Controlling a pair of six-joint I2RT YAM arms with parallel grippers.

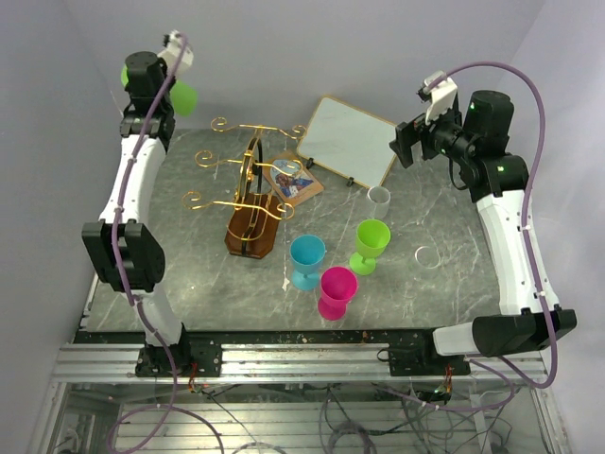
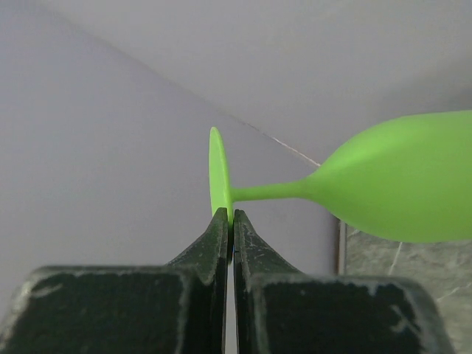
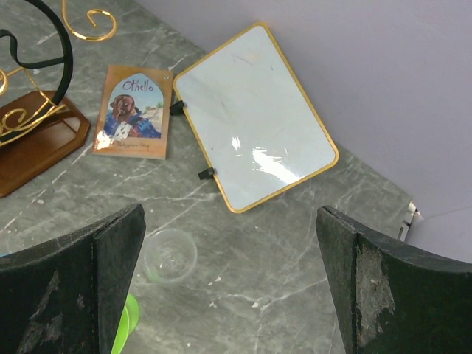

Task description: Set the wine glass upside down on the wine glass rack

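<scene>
My left gripper (image 1: 132, 83) is raised at the far left, near the back wall, and is shut on the foot of a green wine glass (image 1: 182, 97). In the left wrist view the pads (image 2: 221, 228) pinch the thin foot disc edge-on, and the glass (image 2: 398, 177) lies sideways with stem and bowl pointing right. The gold wire wine glass rack (image 1: 248, 189) stands on its dark wooden base at centre left, below and to the right of the held glass; its base also shows in the right wrist view (image 3: 29, 133). My right gripper (image 1: 405, 144) is open and empty, held high at the back right (image 3: 230, 212).
A blue glass (image 1: 307, 260), a pink glass (image 1: 337, 290) and a second green glass (image 1: 371, 244) stand upright in the middle. A clear glass (image 1: 379, 199) stands behind them (image 3: 169, 256). A white tilted board (image 1: 346, 140) and a book (image 1: 291, 178) lie at the back.
</scene>
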